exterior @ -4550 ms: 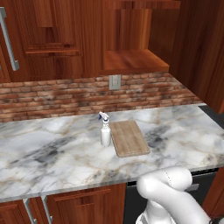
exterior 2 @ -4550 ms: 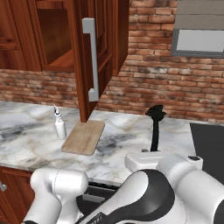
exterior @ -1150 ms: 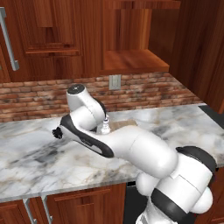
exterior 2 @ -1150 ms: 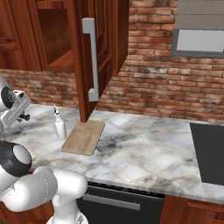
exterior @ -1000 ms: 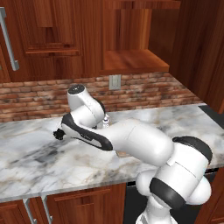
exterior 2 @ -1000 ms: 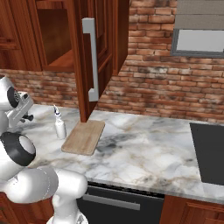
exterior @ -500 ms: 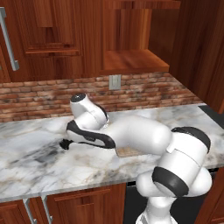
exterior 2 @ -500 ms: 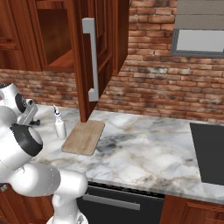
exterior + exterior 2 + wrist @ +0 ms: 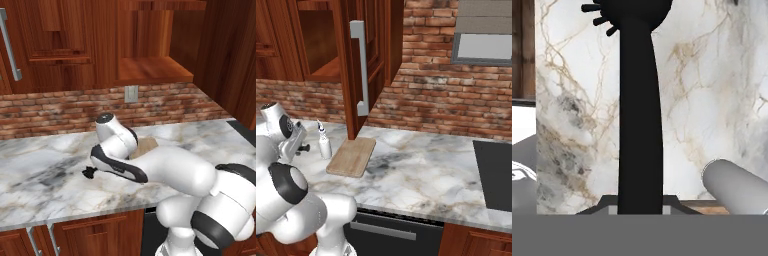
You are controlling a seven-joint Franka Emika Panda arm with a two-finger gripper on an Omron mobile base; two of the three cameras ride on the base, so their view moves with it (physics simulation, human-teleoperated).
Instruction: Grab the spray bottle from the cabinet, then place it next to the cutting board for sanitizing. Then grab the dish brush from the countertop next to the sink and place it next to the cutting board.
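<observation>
Dish brush (image 9: 640, 105) stands straight up from the fingers (image 9: 639, 206) in the hand view, handle pinched low between them, bristled head at the top, marble desk (image 9: 712, 100) behind it. From the right base view the spray bottle (image 9: 324, 142) stands upright just beside the left edge of the cutting board (image 9: 352, 156), under the cabinet (image 9: 321, 40), and the wrist hovers close to the bottle's left. The risk, as I judge it: the grip sits near one end of a long handle, so the brush could swing or slip, and lowering it beside the board could knock the bottle over
</observation>
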